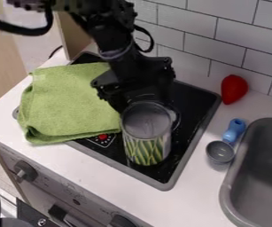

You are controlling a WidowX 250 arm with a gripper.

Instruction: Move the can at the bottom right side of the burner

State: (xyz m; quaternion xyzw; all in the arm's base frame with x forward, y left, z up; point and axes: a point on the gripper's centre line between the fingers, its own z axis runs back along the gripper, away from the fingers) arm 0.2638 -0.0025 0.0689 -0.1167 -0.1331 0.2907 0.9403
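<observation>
- One black stovetop (196, 103) under your pincer (146, 99), green towel (68, 104) beside it, white tiles (212, 46) behind
- it's spread open, tbh
- your can (147, 142)'s just below it: upright, silvery, green-bean label

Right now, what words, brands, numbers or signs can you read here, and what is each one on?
None can be read.
Can: long green shapes on its side, no legible words.
Black cooktop: small white marks around a red spot, too small to read.
Stove's front panel: faint marks between the knobs, too faint to read.
</observation>
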